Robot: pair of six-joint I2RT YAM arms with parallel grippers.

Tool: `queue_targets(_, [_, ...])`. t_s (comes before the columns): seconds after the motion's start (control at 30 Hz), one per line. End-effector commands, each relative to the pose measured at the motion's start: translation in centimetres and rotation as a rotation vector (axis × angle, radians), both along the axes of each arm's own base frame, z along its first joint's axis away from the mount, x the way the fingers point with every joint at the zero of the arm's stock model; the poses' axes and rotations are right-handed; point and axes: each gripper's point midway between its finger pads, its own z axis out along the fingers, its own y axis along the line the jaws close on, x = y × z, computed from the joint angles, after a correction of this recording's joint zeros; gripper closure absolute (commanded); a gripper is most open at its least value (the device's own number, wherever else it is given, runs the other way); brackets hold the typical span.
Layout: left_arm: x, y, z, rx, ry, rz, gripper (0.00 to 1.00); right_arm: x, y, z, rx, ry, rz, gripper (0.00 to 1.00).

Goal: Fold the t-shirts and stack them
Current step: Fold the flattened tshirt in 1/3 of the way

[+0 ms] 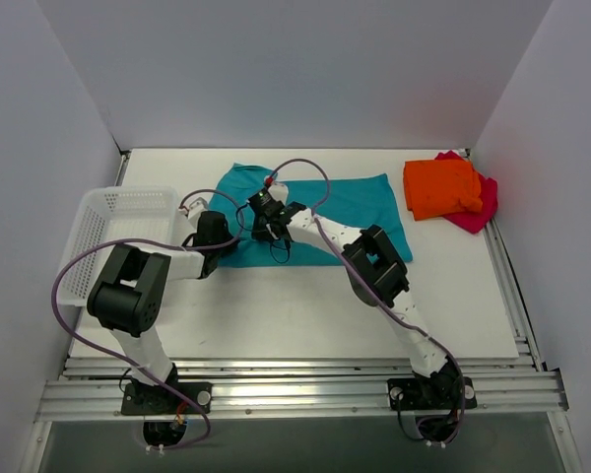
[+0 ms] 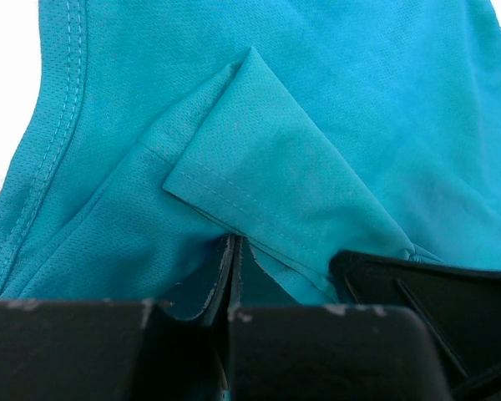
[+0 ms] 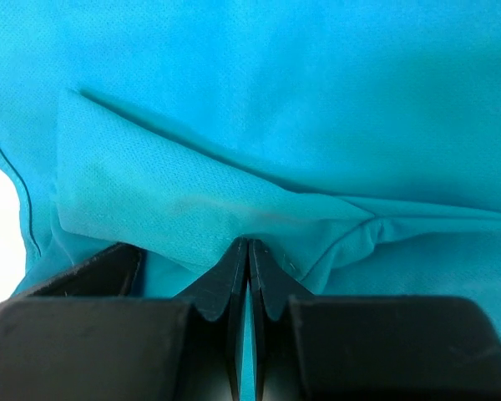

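Teal-blue t-shirt (image 1: pixel 360 202) lying flat, long axis left-right across the table (image 1: pixel 276 325)

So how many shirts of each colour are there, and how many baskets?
teal t-shirt: 1
orange t-shirt: 1
pink t-shirt: 1
white mesh basket: 1
Total: 4 things, 3 of them shirts
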Motion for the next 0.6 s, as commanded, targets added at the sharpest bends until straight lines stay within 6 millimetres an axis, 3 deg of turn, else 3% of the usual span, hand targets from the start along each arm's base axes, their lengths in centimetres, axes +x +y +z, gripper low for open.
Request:
queue_targets(0.0, [-0.4,0.2,0.8,-0.006,-0.019,-0.012,0.98,0.6,-0.7,-1.2,-0.053,0.017,-0.014,1.0])
queue_targets(0.1, [-0.7,0.2,0.6,-0.007,-0.017,-0.014,0.98,1.0,-0.9,-1.5,-0.062,0.02,-0.019,1.0])
queue_targets(0.27, [-0.6,0.3,0.6,-0.003,-0.019,-0.016,0.98,0.9,0.0,0.7,-0.037,-0.005,-0.008,1.0])
queue_targets(0.33, [-0.5,0.3,0.6,-0.005,-0.021,-0.017,0.98,0.6,0.2,2.3,-0.034,-0.031,-0.005,0.82])
queue_targets(0.4, [-0.5,0.3,0.6,-0.005,-0.023,-0.018,0.98,0.2,0.3,3.7,-0.048,-0.068,-0.006,0.55])
queue_targets(0.47, [-0.4,0.2,0.6,-0.007,-0.024,-0.019,0.98,-0.2,0.3,3.9,-0.059,-0.077,-0.006,0.49])
queue_targets(0.57, [-0.4,0.2,0.6,-0.009,-0.023,-0.02,0.98,-0.5,0.2,4.1,-0.06,-0.074,-0.004,0.48])
